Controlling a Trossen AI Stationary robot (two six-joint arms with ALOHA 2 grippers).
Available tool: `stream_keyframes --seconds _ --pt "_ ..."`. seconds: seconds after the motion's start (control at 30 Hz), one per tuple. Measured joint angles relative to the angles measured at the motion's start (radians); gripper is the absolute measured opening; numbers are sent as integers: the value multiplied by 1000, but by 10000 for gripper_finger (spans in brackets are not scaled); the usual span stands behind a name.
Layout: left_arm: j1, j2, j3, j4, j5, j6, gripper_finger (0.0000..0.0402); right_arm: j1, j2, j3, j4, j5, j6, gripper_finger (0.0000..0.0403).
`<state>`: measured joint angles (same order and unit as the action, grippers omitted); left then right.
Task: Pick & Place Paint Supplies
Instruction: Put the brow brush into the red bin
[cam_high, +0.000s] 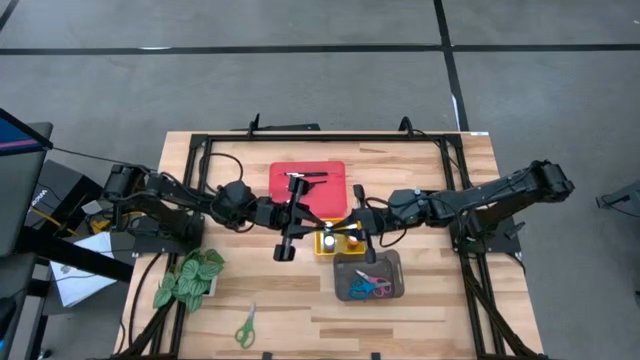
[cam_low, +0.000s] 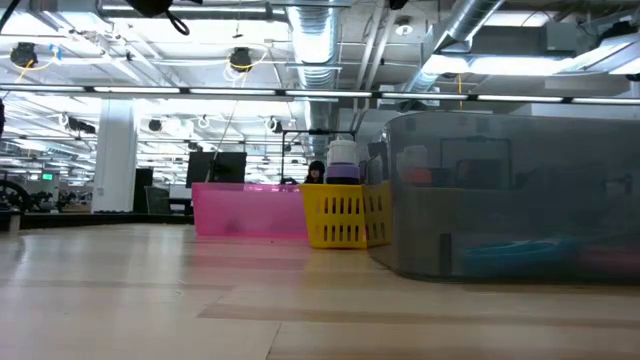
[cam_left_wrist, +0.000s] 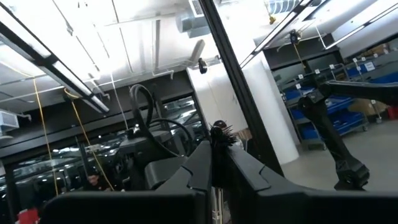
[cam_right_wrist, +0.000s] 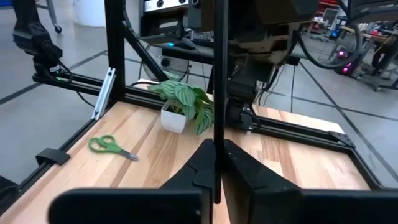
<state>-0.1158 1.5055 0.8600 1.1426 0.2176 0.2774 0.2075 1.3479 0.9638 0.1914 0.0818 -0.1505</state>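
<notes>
A thin dark paintbrush (cam_right_wrist: 217, 74) stands nearly upright in the air above the yellow tray (cam_high: 326, 243). My left gripper (cam_left_wrist: 217, 149) and my right gripper (cam_right_wrist: 217, 146) are both shut on it, tip to tip in the high view, the left (cam_high: 312, 218) coming from the table's left and the right (cam_high: 338, 224) from its right. Another brush (cam_high: 302, 178) lies on the red tray (cam_high: 325, 190). Green scissors (cam_high: 246, 325) lie flat near the front edge. Blue and pink scissors (cam_high: 366, 287) lie in the grey tray (cam_high: 390, 262). My left gripper pinches the brush just below its bristles (cam_left_wrist: 219, 132) between its two fingers. The fingers slant upward from the table's left and lie across the brush, and the bristle tuft sticks up past them. The brush is clear of the table. My right gripper pinches the brush's thin dark handle (cam_right_wrist: 217, 134) between its two fingers. The fingers come about level from the table's right and lie across the handle. The handle runs upright past them and out of the wrist view's top.
A leafy plant in a white pot (cam_high: 188, 278) stands at the front left. The yellow tray holds small bottles, a purple one (cam_low: 343, 172) among them. A black frame (cam_high: 320, 137) runs round the table. Bare wood lies in front of the red tray at the left.
</notes>
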Motion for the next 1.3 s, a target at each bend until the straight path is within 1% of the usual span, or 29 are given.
stream_keyframes --seconds 0.13,0.27,0.37,0.47,0.67,0.8,0.9,0.97,1.07,1.23,1.3 --pt "16 -1 0 0 -22 17 39 12 -1 -1 3 1 14 6" --pt "33 -2 -1 -23 -106 65 69 26 -16 -1 5 37 19 4" --pt "47 -21 -7 -99 -151 110 90 42 -43 -2 -30 107 18 4" --pt "63 -42 -15 -177 -188 99 107 58 -71 0 -52 125 18 2" --pt "61 -55 -23 -238 -159 2 132 63 -62 0 -47 140 9 1" --pt "55 -50 -23 -236 -112 -40 141 50 -48 -1 -52 153 10 1" --pt "42 -50 -23 -224 -120 -78 144 47 -51 0 -29 163 9 1" --pt "34 -50 -23 -216 -163 -106 144 48 -51 0 -23 203 -2 1" --pt "21 -50 -23 -217 -265 -126 140 56 -51 0 -22 291 -15 0" --pt "-11 -50 -23 -198 -463 -108 131 55 -51 0 -27 408 -15 0" --pt "-20 -50 -23 -199 -518 -94 126 59 -51 0 -27 457 -10 0"
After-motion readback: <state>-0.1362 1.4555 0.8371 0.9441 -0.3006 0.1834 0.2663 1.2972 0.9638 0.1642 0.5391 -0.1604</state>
